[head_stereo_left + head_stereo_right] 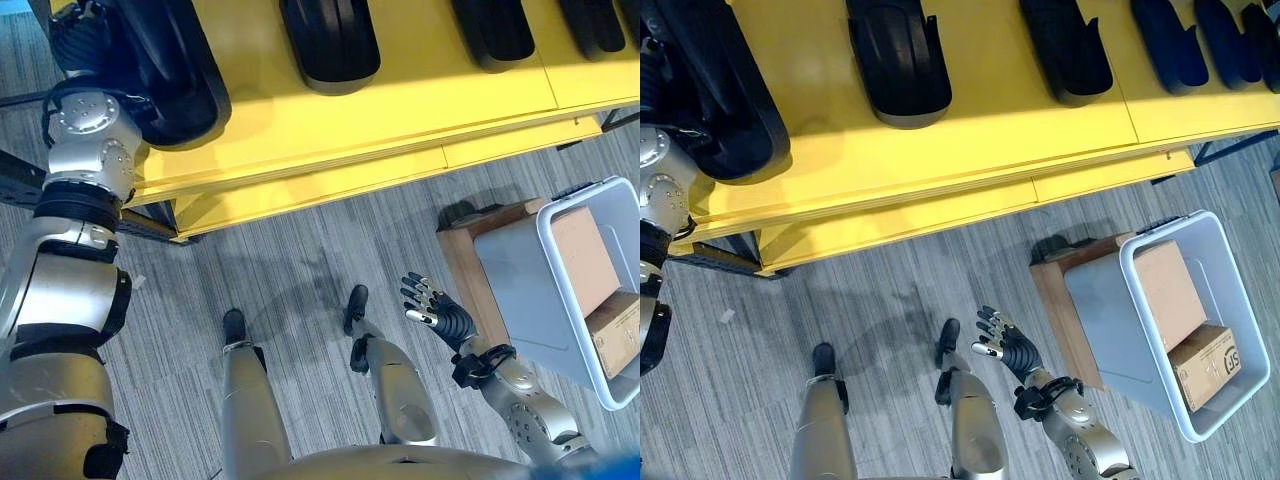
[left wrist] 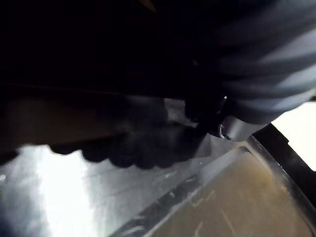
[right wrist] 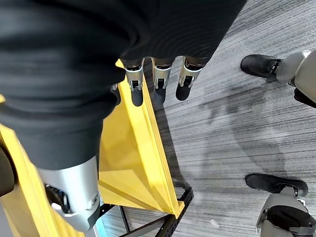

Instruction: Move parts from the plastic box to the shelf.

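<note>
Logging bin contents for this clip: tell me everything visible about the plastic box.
The plastic box is a pale grey-blue, smooth-walled rectangular tub with a rounded rim, open-topped. It sits tilted on a brown wooden stand on the grey carpet, below the yellow shelf and to the robot's right. Inside lie two cardboard boxes, one printed. The right hand, fingers open, hangs beside it without touching.

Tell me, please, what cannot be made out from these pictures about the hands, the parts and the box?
- Left hand: in the left eye view it is hidden in the black part on the yellow shelf; its grip cannot be told, and the left wrist view is too dark.
- Other black parts: cut off by the top edge.
- Plastic box: cardboard boxes show inside; no parts can be made out.
- Right hand: open, holding nothing.
</note>
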### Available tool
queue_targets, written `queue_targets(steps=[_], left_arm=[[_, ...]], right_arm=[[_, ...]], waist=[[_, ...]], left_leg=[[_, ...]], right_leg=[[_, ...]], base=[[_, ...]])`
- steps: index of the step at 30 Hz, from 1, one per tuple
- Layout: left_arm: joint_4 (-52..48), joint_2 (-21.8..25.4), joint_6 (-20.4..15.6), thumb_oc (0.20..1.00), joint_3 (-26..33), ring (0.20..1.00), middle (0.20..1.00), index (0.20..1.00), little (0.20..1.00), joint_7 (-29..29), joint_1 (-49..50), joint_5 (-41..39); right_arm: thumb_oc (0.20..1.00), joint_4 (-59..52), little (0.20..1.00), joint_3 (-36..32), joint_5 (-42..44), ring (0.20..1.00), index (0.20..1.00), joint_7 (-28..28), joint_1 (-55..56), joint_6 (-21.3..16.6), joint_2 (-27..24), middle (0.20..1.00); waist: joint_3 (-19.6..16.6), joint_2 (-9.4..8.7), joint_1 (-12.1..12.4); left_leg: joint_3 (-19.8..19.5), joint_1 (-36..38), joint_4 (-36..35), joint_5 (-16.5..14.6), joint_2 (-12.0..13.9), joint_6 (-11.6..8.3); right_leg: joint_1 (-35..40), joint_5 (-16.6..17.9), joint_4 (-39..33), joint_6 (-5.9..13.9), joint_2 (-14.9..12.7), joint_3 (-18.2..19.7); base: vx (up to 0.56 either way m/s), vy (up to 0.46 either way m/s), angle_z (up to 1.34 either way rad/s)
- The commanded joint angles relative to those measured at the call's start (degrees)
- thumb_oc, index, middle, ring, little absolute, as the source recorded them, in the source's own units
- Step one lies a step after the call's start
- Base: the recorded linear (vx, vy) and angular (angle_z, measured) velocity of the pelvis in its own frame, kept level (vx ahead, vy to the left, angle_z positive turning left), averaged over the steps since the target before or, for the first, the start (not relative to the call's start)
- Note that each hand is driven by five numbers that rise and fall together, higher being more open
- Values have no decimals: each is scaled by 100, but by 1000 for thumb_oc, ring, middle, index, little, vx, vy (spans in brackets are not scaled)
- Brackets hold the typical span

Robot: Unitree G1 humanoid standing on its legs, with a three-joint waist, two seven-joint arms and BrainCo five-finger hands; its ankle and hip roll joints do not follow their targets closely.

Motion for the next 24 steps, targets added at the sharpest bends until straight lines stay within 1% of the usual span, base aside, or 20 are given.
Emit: queue_targets(steps=[1, 8, 9, 10, 11, 20, 24], left_arm=[[179, 183, -390, 200, 322, 200, 200, 200, 200, 23, -628, -186], [438, 240, -321, 200, 295, 200, 200, 200, 200, 5, -861, -215], [459, 243, -314, 413, 281, 413, 413, 413, 413, 8, -898, -214], [469, 245, -312, 762, 258, 762, 762, 762, 762, -1, -926, -205], [476, 260, -317, 1000, 242, 1000, 1000, 1000, 1000, -6, -942, -209], [631, 261, -291, 1000, 304, 1000, 1000, 1000, 1000, -21, -968, -250], [616, 316, -311, 1000, 489, 1000, 1000, 1000, 1000, -13, -778, -368]], right_arm=[[1000, -92, 1000, -260, 162, 1000, 1000, -41, 140, -98, -236, 1000], [1000, -82, 1000, -282, 168, 1000, 1000, -5, 171, -91, -333, 1000], [1000, -86, 1000, -287, 160, 1000, 1000, -5, 174, -84, -353, 1000], [1000, -83, 1000, -293, 159, 1000, 1000, -1, 175, -79, -367, 1000], [1000, -93, 1000, -310, 152, 1000, 1000, 4, 187, -75, -380, 1000], [1000, -76, 1000, -376, 184, 1000, 1000, 31, 205, -52, -440, 1000], [1000, -111, 1000, -419, 187, 1000, 1000, 38, 223, -39, -464, 1000]], waist=[[-183, 192, 55], [-181, 229, 30], [-176, 235, 28], [-170, 245, 25], [-160, 252, 23], [-121, 369, 59], [-103, 450, 100]], left_leg=[[373, 134, -153, 72, -70, 197], [396, 31, -88, 44, -77, 206], [394, 26, -88, 42, -77, 207], [399, 23, -84, 40, -81, 209], [401, -3, -53, 35, -78, 211], [435, 14, -41, 38, -115, 229], [445, 31, -31, 33, -135, 235]], right_leg=[[627, -654, 512, 567, -273, 184], [481, -646, 574, 554, -275, 256], [469, -648, 576, 553, -275, 261], [453, -647, 585, 554, -275, 266], [427, -646, 604, 555, -279, 276], [380, -678, 716, 553, -351, 322], [341, -709, 778, 549, -378, 346]], base=[[0, 0, 0], [-10, 10, -6], [0, 0, 0], [0, 0, 0], [0, 0, 0], [0, 0, 0], [0, 0, 0]])
